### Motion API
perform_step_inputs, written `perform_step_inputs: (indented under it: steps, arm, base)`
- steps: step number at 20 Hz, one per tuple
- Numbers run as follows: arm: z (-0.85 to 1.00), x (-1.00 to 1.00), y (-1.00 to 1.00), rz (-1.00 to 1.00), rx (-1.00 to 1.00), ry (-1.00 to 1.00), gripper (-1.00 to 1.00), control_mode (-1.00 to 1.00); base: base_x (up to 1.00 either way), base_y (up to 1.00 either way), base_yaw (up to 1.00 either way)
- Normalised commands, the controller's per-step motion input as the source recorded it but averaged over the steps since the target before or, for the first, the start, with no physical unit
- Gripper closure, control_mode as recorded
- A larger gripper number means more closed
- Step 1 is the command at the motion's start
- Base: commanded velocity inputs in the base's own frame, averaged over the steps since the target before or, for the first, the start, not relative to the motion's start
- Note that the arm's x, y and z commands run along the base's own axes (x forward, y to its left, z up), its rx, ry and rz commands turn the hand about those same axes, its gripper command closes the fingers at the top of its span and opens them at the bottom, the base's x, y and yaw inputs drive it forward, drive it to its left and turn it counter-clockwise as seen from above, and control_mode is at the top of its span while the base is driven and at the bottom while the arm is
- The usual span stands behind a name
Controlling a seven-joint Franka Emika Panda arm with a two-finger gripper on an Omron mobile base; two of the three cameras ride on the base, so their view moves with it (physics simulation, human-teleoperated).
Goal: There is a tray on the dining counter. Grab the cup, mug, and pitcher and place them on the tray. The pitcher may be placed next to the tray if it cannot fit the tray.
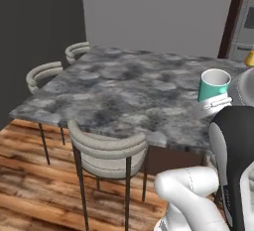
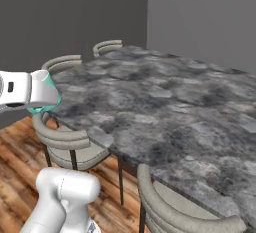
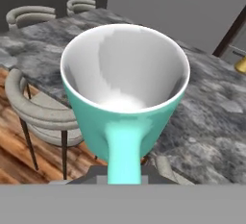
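Left base view: grey-and-black marbled dining counter (image 1: 124,91) ringed by pale curved-back chairs (image 1: 106,148); the small teal mug with white inside (image 1: 213,84) rides above its near edge. Right base view: the gripper (image 2: 42,94) carries the mug off the counter's corner. Hand view: fingers clamped narrowly on the mug's handle, mouth facing the camera.

mug (image 3: 126,93) above dining counter (image 1: 124,86) edge

Mug (image 3: 126,98) right at the hand: smooth glossy teal glaze, white satin inside. Surface (image 1: 129,86) beyond and below it: polished grey-black marbled stone. Chairs (image 1: 106,150) beside it: matt grey padded cloth, thin dark metal legs. Floor (image 1: 30,185) underneath: warm semi-gloss wood planks.
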Motion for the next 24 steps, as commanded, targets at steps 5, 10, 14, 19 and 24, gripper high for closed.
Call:
perform_step_inputs:
  steps: [5, 10, 14, 19, 24]
  arm:
    - [0.00, 0.00, 0.00, 0.00, 0.00, 0.00, 1.00, 1.00]
    - [0.00, 0.00, 0.00, 0.00, 0.00, 0.00, 1.00, 1.00]
    - [0.00, 0.00, 0.00, 0.00, 0.00, 0.00, 1.00, 1.00]
    - [0.00, 0.00, 0.00, 0.00, 0.00, 0.00, 1.00, 1.00]
    - [0.00, 0.00, 0.00, 0.00, 0.00, 0.00, 1.00, 1.00]
  base:
    - [-0.89, -0.58, -0.50]
    - [-0.59, -0.93, -0.47]
    - [-0.14, -0.49, -0.71]
    - [0.00, 0.00, -0.97]
    - [-0.59, -0.74, -0.32]
